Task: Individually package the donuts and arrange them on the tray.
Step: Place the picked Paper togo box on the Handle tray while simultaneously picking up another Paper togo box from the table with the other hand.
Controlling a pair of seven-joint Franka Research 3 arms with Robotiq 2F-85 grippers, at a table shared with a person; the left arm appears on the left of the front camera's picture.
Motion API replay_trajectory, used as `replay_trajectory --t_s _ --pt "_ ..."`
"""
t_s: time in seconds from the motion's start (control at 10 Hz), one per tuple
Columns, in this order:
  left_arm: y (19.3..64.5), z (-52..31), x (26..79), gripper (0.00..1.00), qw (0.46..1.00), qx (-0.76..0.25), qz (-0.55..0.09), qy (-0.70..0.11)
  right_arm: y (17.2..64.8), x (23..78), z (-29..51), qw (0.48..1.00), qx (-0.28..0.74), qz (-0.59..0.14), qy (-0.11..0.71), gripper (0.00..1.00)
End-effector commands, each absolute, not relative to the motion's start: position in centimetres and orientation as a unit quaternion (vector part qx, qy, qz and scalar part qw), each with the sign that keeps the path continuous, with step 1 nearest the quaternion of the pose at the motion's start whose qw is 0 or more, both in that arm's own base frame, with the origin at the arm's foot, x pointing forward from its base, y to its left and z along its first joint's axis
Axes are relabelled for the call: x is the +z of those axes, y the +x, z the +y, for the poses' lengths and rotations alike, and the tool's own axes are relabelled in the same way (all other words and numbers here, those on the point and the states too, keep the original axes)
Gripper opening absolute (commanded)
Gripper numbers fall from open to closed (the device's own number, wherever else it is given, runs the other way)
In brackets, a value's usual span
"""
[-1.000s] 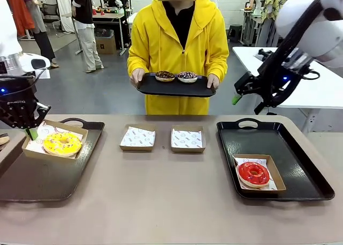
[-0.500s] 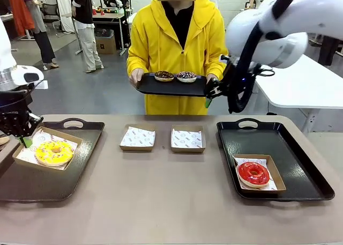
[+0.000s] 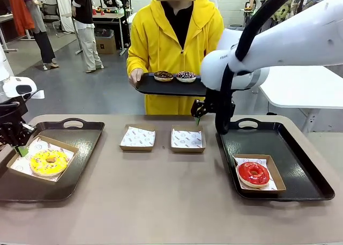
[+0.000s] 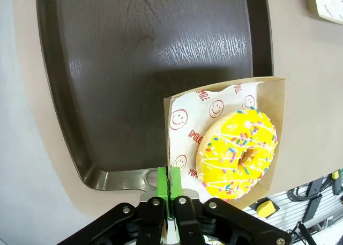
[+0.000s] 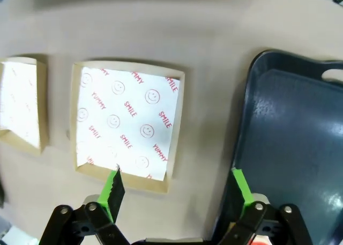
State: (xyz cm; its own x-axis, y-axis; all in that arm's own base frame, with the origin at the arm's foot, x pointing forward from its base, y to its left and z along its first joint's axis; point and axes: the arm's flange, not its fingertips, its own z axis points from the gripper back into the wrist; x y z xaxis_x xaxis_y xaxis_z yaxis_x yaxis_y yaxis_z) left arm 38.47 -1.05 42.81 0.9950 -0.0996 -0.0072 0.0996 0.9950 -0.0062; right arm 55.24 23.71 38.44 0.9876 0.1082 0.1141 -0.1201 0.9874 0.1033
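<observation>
The yellow sprinkled donut (image 3: 49, 162) lies in a cardboard box (image 3: 19, 172) held above the left black tray (image 3: 80, 148). My left gripper (image 3: 20, 147) is shut on that box's wall; in the left wrist view its green pads (image 4: 162, 182) pinch the wall beside the yellow donut (image 4: 238, 151). A red donut (image 3: 253, 173) sits boxed on the right tray (image 3: 300, 164). My right gripper (image 3: 197, 115) hangs open above the paper-lined box (image 5: 126, 124), nothing between its fingers (image 5: 114, 187). The person holds a black tray (image 3: 171, 87) with a chocolate donut (image 3: 164, 75) and a purple-white sprinkled donut (image 3: 186, 75).
A second paper-lined box (image 3: 138, 137) lies mid-table, left of the one under my right gripper (image 3: 187, 139). The right tray's rim (image 5: 252, 121) runs close beside my right gripper. Bare table spreads along the front edge.
My left gripper has carried the box with the yellow donut leftward, nearer and down above the left tray. The right arm has swung in from the right and come down over the middle boxes.
</observation>
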Motion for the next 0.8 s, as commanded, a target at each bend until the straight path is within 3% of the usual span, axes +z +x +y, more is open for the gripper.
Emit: replay_trajectory --t_s 0.0,0.7 --pt "38.7 -1.22 43.3 0.01 0.999 -0.049 0.001 -0.002 55.71 37.57 25.49 0.997 0.039 -0.059 0.038 1.0" --pt "38.57 -1.17 43.03 0.01 0.999 -0.051 0.001 -0.002 54.87 36.89 25.34 0.997 0.042 -0.048 0.05 1.0"
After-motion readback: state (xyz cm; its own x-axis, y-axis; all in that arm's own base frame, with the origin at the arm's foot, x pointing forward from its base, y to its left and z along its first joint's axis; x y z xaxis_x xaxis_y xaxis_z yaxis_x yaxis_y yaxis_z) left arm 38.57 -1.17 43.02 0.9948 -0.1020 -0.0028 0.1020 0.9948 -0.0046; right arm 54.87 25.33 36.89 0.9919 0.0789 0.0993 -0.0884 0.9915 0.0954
